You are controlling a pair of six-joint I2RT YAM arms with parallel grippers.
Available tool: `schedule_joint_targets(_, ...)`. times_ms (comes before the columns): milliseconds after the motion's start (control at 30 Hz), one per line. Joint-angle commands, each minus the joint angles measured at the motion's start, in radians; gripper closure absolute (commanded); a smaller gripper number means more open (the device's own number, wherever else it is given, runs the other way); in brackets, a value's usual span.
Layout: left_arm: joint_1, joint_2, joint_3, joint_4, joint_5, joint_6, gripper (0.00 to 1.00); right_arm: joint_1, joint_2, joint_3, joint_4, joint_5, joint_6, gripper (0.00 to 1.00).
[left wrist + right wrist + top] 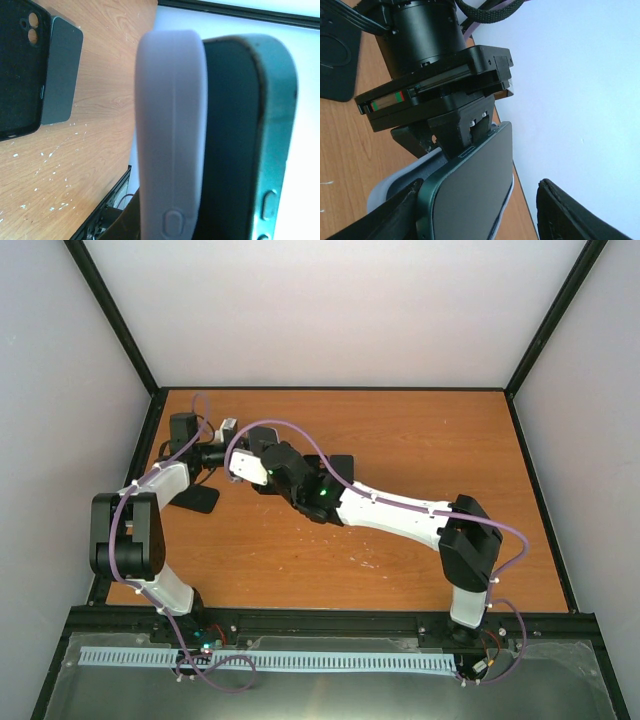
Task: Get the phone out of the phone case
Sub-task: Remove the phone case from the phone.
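Note:
A dark green phone (240,140) with a black screen (470,195) sits partly in a pale lavender phone case (170,125). One end of the case is peeled away from the phone. My left gripper (470,127) is shut on the edge of the case only and holds both in the air at the table's back left (228,428). My right gripper (480,220) straddles the phone's free end. One of its fingers (385,220) rests against the case and phone edge, and the other stands well off to the right. It is open.
A black case (20,70) and a grey phone (60,70) lie side by side on the wooden table (400,440). Dark flat items lie under the arms (195,498). The enclosure's black frame and white walls stand close behind the left gripper.

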Motion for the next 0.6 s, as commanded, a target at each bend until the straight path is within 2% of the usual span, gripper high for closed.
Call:
schedule_joint_targets(0,0.000,-0.057,0.011,0.018,0.067,0.000,0.99,-0.001,0.038,-0.026,0.107,0.101,-0.084,0.44)
schedule_joint_targets(200,0.000,-0.055,0.008,0.015,0.065,0.007,0.99,-0.001,0.020,-0.057,0.186,0.122,-0.127,0.64)
schedule_joint_targets(467,0.000,-0.045,0.018,-0.021,0.039,0.049,0.99,0.001,-0.048,-0.071,0.189,0.109,-0.112,0.96)
schedule_joint_targets(567,0.000,-0.047,0.029,-0.058,0.012,0.090,0.99,-0.002,-0.083,-0.060,0.158,0.101,-0.089,0.97)
